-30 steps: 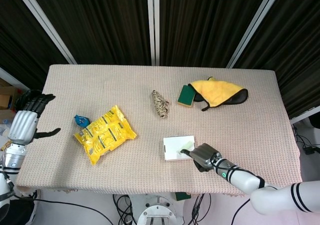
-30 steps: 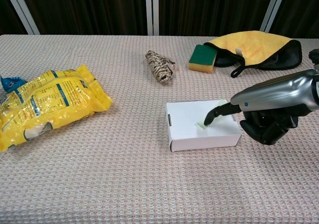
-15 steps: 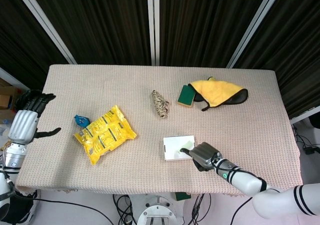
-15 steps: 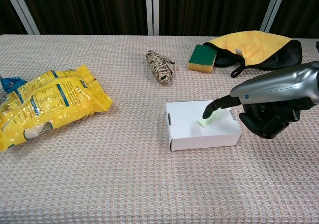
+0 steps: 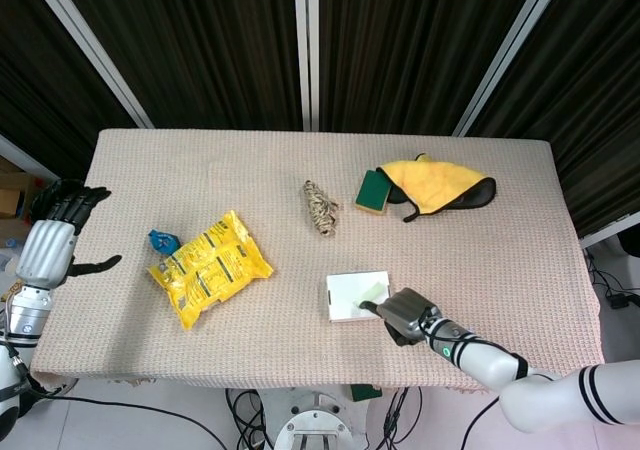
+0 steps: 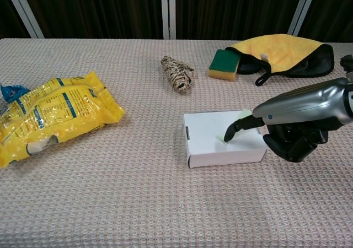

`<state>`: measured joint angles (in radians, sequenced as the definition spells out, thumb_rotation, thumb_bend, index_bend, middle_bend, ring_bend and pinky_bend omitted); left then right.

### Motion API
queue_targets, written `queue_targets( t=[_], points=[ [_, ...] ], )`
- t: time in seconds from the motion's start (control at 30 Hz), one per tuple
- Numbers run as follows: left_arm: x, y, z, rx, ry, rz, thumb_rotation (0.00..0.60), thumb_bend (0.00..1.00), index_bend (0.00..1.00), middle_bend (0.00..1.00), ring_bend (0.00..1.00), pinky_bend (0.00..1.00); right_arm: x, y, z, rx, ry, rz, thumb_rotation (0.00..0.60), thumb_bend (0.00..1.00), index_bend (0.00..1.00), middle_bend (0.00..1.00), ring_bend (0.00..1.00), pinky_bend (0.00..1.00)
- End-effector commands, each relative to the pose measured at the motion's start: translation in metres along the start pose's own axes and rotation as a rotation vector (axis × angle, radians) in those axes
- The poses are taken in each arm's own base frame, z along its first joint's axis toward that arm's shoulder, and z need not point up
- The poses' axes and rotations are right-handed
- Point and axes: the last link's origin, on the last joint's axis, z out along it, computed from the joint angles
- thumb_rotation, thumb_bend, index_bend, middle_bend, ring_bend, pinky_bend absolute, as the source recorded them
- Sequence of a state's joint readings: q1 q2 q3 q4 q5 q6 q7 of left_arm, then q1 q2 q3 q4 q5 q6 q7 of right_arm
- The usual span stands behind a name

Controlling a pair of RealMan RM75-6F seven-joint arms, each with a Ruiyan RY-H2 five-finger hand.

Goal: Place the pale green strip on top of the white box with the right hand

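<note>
The white box [image 5: 345,298] [image 6: 207,136] lies flat at the table's front, right of the middle. The pale green strip [image 5: 372,292] [image 6: 243,114] lies on the box's lid near its right end. My right hand [image 5: 405,315] [image 6: 298,124] hovers at the box's right side, one finger stretched out over the lid with its tip touching the strip and the other fingers curled in under the palm. The strip's middle is hidden under that finger. My left hand [image 5: 58,235] hangs off the table's left edge, holding nothing, fingers apart.
A yellow snack bag [image 5: 208,267] [image 6: 49,113] and a small blue item [image 5: 162,240] lie at the left. A twine ball [image 5: 320,208] [image 6: 176,73] sits mid-table. A green sponge [image 5: 372,191] [image 6: 224,64] and a yellow cloth [image 5: 435,183] [image 6: 284,50] lie at the back right.
The right hand's outstretched finger rose a little off the strip half a second ago and has come back down onto it. The strip and box stay put. The left hand is still.
</note>
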<state>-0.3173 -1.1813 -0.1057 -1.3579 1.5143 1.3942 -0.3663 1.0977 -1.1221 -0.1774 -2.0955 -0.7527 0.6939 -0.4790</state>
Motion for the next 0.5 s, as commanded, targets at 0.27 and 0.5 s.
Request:
queue_targets(
  t=[0.27, 0.5],
  points=[
    [0.0015, 0.0007, -0.0018, -0.003, 0.007, 0.002, 0.6, 0.0, 0.15, 0.13, 0.09, 0.17, 0.0032, -0.0032, -0.0031, 0.007, 0.022, 0.002, 0.6, 1.0, 0.14, 1.0, 0.96, 0.78],
    [0.001, 0.0017, -0.0017, -0.004, 0.006, 0.002, 0.6, 0.0, 0.15, 0.13, 0.09, 0.17, 0.0004, -0.0029, -0.0053, 0.011, 0.012, -0.007, 0.6, 1.0, 0.14, 1.0, 0.96, 0.78]
  ],
)
